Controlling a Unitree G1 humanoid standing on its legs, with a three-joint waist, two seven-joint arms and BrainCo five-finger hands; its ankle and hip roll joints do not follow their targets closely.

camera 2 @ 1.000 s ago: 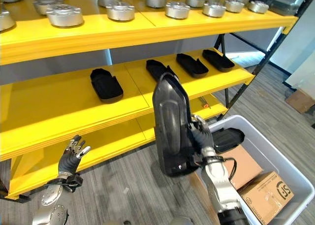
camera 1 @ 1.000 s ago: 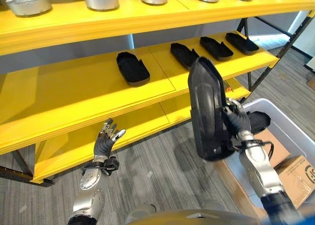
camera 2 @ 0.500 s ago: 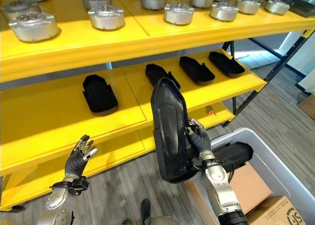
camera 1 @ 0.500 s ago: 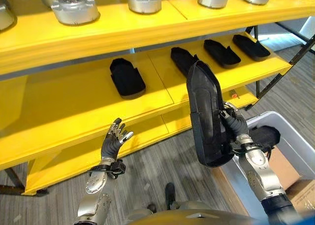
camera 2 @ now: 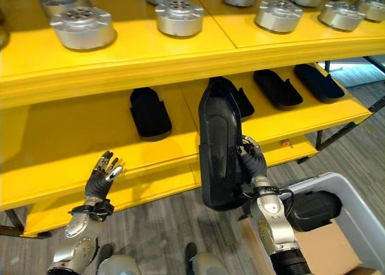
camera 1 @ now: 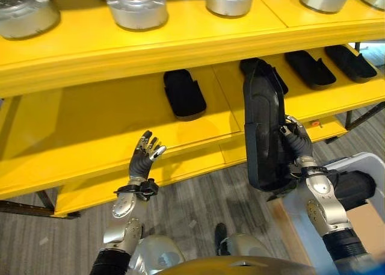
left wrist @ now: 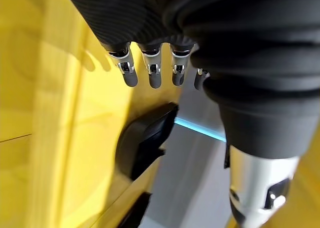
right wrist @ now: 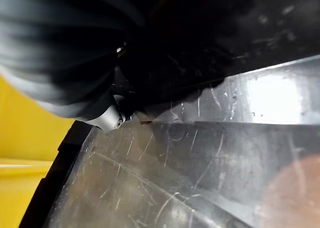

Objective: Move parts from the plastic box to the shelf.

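Note:
My right hand is shut on a long black part, holding it upright in front of the yellow middle shelf. Its glossy black surface shows close up in the right wrist view. Several more black parts lie in a row on that shelf, others further right. My left hand is raised, open and empty, before the shelf's front edge; its straight fingers point toward a black part on the shelf. The grey plastic box sits on the floor at lower right, with another black part in it.
Round silver metal parts line the top shelf. A lower yellow shelf sits near the floor. A cardboard piece lies in the box. The shelf's black frame leg stands at right.
The camera has shifted closer to the shelf. My right hand has carried the upright black part up and nearer the middle shelf. My left hand stays raised and open.

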